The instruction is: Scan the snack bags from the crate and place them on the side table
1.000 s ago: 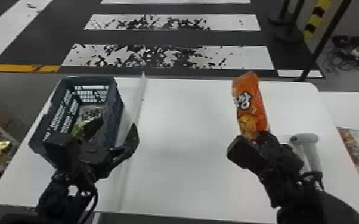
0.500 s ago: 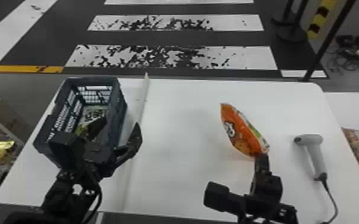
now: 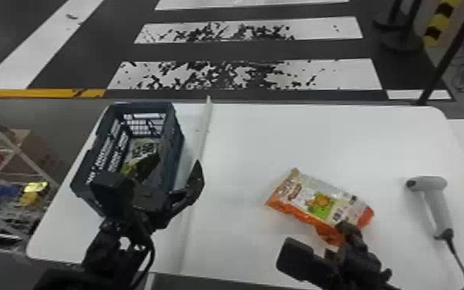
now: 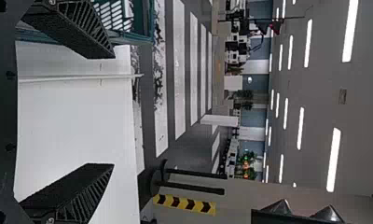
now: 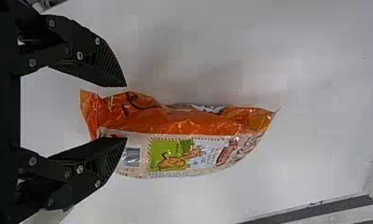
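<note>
Snack bag (image 3: 321, 200) — its end at the right hand's (image 3: 320, 241) parted fingers.

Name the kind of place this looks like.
Probably an indoor robotics test or demo hall: crosswalk stripes, rows of ceiling lights, and a scanner on a white table.

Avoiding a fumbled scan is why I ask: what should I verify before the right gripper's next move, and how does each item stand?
1. Right gripper fingers apart: ok.
2. Orange snack bag resting on the white table: ok.
3. Its barcode exposed: ok.
4. Scanner in a gripper: not ok, it lies on the table.
5. Left gripper away from that bag: ok, beside the crate.
6. Bag already scanned: cannot tell.
</note>
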